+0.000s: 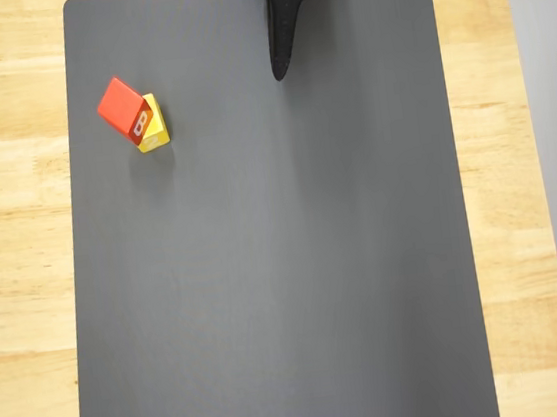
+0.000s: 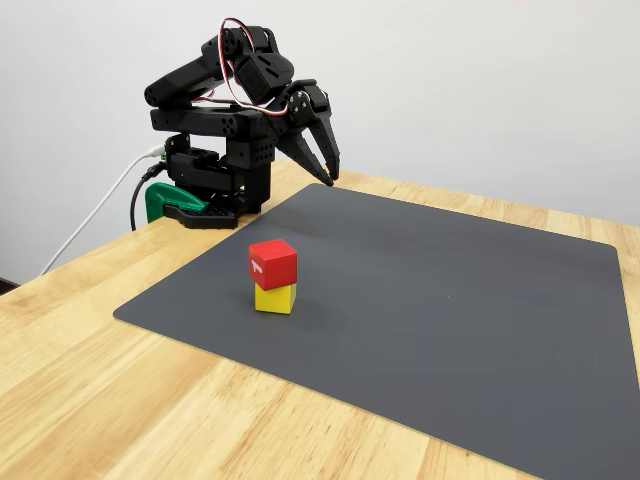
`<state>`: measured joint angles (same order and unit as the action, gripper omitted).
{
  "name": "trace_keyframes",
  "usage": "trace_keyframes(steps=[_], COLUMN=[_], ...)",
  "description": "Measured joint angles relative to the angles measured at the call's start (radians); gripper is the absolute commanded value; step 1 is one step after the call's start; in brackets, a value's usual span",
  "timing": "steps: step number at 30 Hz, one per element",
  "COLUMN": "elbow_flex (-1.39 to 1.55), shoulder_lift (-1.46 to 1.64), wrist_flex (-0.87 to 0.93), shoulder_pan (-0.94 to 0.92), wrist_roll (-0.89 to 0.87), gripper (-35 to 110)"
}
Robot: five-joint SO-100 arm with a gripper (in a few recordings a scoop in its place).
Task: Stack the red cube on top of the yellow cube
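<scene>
Red cube [image 2: 272, 263] sits on top of the yellow cube [image 2: 275, 297], left of centre in the fixed view, on the dark grey mat [image 2: 450, 300]. Well apart, at upper left, the black gripper [image 2: 327, 170] hangs empty above the mat's far edge, fingers nearly together.

Open mat, 1 small stack as the sole obstacle

The dark mat [image 2: 430, 300] lies bare across nearly its whole surface, so passage is free over its middle, right side and near edge in the fixed view. The 1 thing standing on it is a 2-cube stack near its left edge in the overhead view: the red cube [image 2: 272, 263] resting on the yellow cube [image 2: 275, 297]. The folded arm's gripper [image 2: 325, 160] hangs above the mat's far edge, well apart from the stack, with clear mat between them.
</scene>
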<state>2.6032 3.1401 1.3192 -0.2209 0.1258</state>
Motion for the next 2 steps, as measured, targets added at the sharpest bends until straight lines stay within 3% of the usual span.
trace_keyframes(steps=[2], elbow_flex=[0.0], shoulder_lift=[0.0], wrist_flex=[0.0], shoulder_pan=[0.0], wrist_roll=[0.0], gripper=[0])
